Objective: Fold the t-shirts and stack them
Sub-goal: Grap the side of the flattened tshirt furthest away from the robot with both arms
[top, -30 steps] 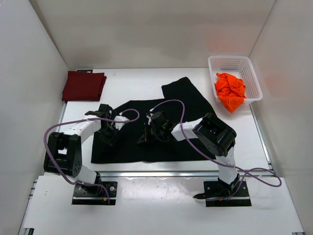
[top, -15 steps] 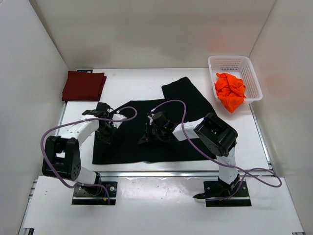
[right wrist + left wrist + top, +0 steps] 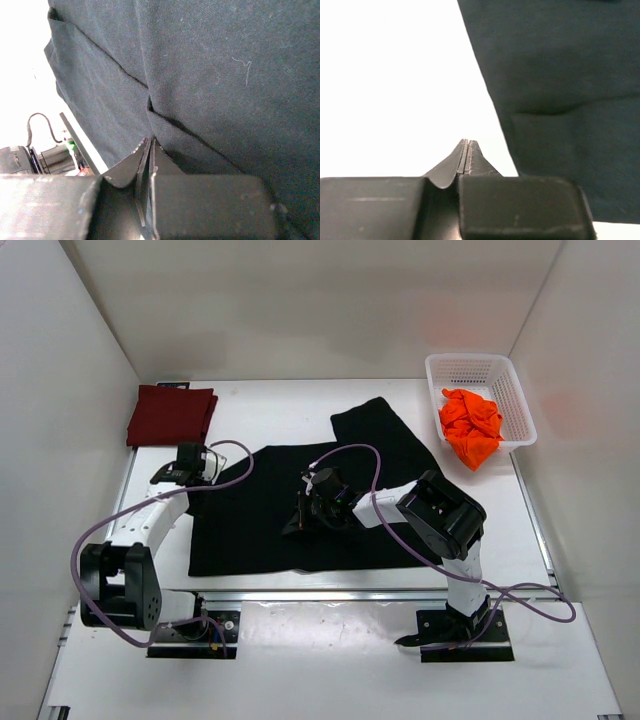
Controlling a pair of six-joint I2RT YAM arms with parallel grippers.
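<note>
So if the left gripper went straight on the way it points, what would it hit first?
Probably the bare white tabletop, just beside the edge of the spread black cloth t-shirt. The shut left gripper aims at table, not cloth, though depth is unclear.

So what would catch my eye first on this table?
Probably the big black t-shirt spread flat across the middle of the table, with the right gripper down on its centre and the left gripper beside its left edge. Next, the bright orange t-shirt crumpled in the white basket at the far right, and the maroon t-shirt lying folded in the far left corner.
</note>
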